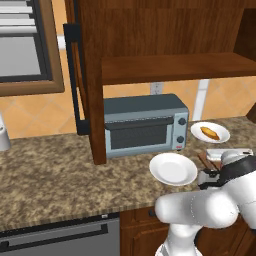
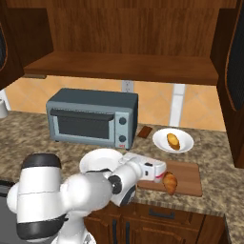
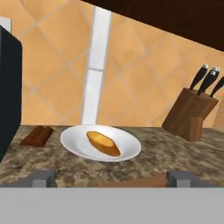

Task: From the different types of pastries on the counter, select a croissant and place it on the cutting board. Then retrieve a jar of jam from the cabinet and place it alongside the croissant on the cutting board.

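Note:
The orange-brown croissant [image 2: 169, 183] rests on the front part of the reddish cutting board [image 2: 188, 172], right against the end of my hand. My gripper [image 3: 111, 178] is open, its two tips set wide apart low over the board's edge [image 3: 131, 181]; the hand view does not show the croissant. The paler golden pastry [image 2: 173, 141] [image 3: 103, 143] lies on a white plate [image 2: 187, 143] behind the board. The cabinet's plank shelf [image 2: 119, 66] spans above the granite counter [image 2: 214, 157], its door and black bar handle [image 1: 74, 80] at the left. The jam jar is out of view.
A grey toaster oven [image 2: 93, 118] stands at the back, with a bare white plate [image 2: 97, 159] in front of it beside my arm. A small brown block [image 2: 145, 132] lies near the wall. A knife block [image 3: 190, 114] stands far right.

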